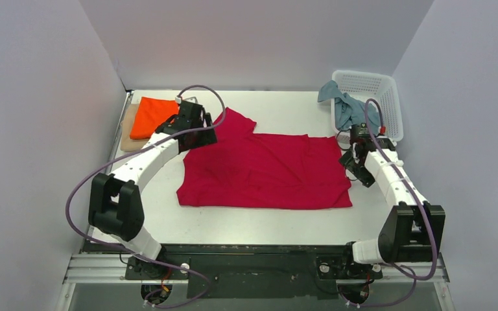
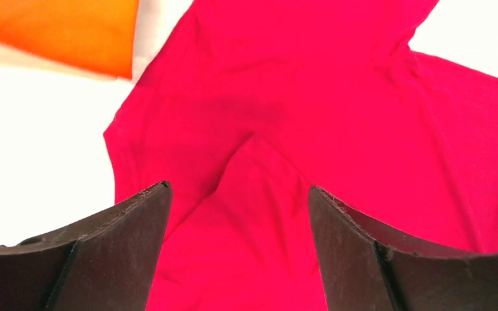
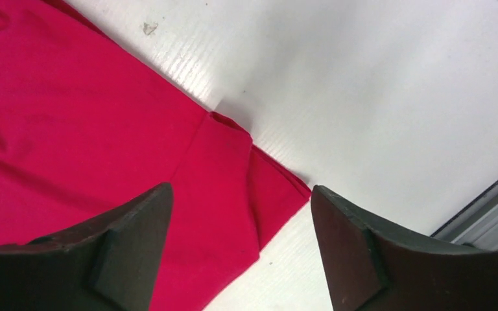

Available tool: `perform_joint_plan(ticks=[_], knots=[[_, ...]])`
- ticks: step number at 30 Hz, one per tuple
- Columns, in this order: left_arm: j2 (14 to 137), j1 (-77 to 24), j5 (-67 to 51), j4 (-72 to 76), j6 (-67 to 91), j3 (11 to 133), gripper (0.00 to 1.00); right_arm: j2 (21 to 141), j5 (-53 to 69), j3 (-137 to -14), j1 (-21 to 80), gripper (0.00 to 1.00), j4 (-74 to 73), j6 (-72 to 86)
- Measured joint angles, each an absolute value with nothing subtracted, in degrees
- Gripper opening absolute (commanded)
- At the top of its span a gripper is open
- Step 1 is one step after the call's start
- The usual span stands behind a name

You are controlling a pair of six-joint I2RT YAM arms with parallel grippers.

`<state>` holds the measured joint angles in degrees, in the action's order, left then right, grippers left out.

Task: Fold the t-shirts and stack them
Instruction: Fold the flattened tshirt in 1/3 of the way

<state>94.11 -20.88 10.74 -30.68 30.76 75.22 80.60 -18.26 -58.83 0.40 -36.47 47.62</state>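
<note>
- Crimson t-shirt (image 1: 266,172) lay spread flat across the middle of the white table (image 1: 279,103), with one sleeve pointing to the far left.
- Orange t-shirt (image 1: 152,116) sat folded at the far-left corner, on top of a beige t-shirt (image 1: 128,129).
- Grey-blue t-shirt (image 1: 345,110) hung over the left rim of the white basket (image 1: 391,103) at the far right.
- Left gripper (image 2: 240,214) hung over the crimson sleeve area, fingers apart.
- Right gripper (image 3: 241,220) hung over the crimson shirt's right edge, fingers apart and gripping nothing.

Spread shirt (image 1: 266,172) lies between folded shirt (image 1: 152,116) and basket (image 1: 363,74).
</note>
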Motion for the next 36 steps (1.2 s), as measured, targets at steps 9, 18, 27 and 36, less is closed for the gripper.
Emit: perform_joint_plan(ticks=[9, 18, 27, 36], knots=[[74.89, -20.99, 0.14, -23.40, 37.47, 50.70, 0.88, 64.10, -15.00, -43.88, 0.30, 0.56, -36.32, 43.18], [77.23, -21.02, -6.42, -18.33, 41.58, 37.95, 0.90, 63.44, -12.99, -35.20, -2.33, 0.48, -31.24, 45.15], [80.29, -20.91, -7.53, -11.99, 43.24, 37.28, 0.91, 74.85, -9.58, -35.22, -2.33, 0.35, -22.50, 45.39], [80.47, -19.62, -7.20, -10.37, 46.24, 36.69, 0.91, 76.27, -8.60, -34.74, -3.33, 0.01, -19.99, 48.18]])
